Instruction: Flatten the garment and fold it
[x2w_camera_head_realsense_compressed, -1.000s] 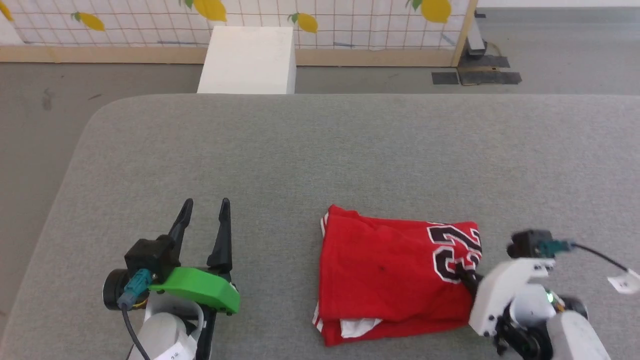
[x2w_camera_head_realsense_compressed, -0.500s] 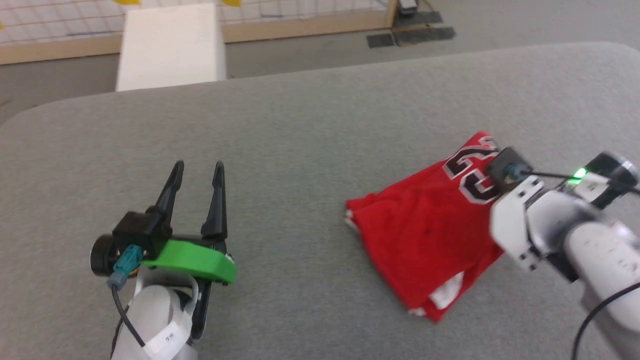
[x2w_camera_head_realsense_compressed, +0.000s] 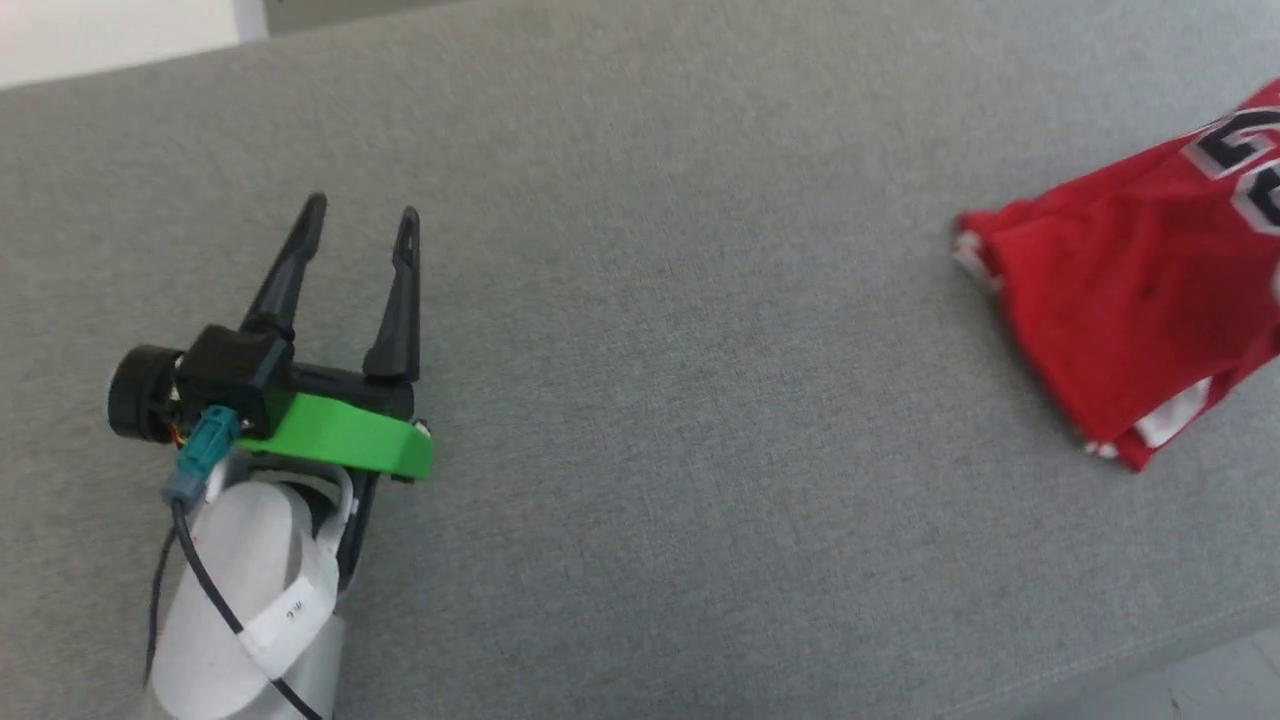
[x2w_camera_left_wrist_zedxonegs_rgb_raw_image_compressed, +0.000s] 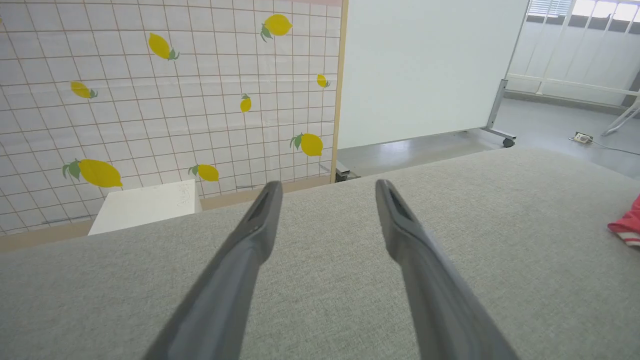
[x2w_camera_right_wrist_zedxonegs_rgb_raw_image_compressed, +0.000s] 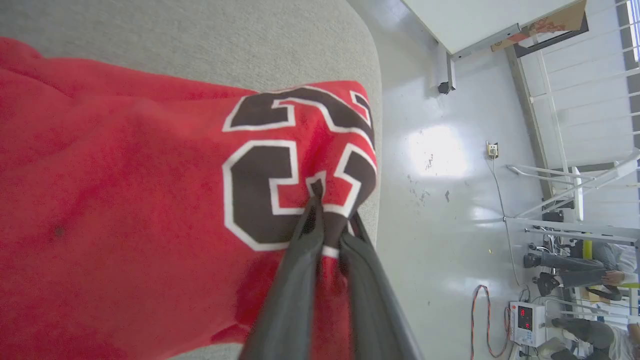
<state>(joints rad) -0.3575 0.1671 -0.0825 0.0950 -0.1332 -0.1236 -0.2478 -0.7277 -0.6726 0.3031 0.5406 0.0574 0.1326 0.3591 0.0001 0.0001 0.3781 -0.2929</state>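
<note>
Head view: the left gripper (x2w_camera_head_realsense_compressed: 362, 207), jaws spread and empty, is well apart from the red shirt (x2w_camera_head_realsense_compressed: 1130, 300) at the bench's (x2w_camera_head_realsense_compressed: 650, 500) right edge. Right wrist view: the right gripper's (x2w_camera_right_wrist_zedxonegs_rgb_raw_image_compressed: 325, 210) jaws pinch the shirt's number.

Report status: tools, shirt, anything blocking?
Left tool open, empty, apart from garment. Right tool shut on garment at its number print, near edge of grey surface. Garment folded, rumpled. No obstruction seen.

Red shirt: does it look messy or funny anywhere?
Yes. The shirt is crumpled, not flat: the right claw pinches it at the black number, puckering the cloth there, right beside the rounded corner of the table. Some white cloth pokes out of its lower edge.
</note>
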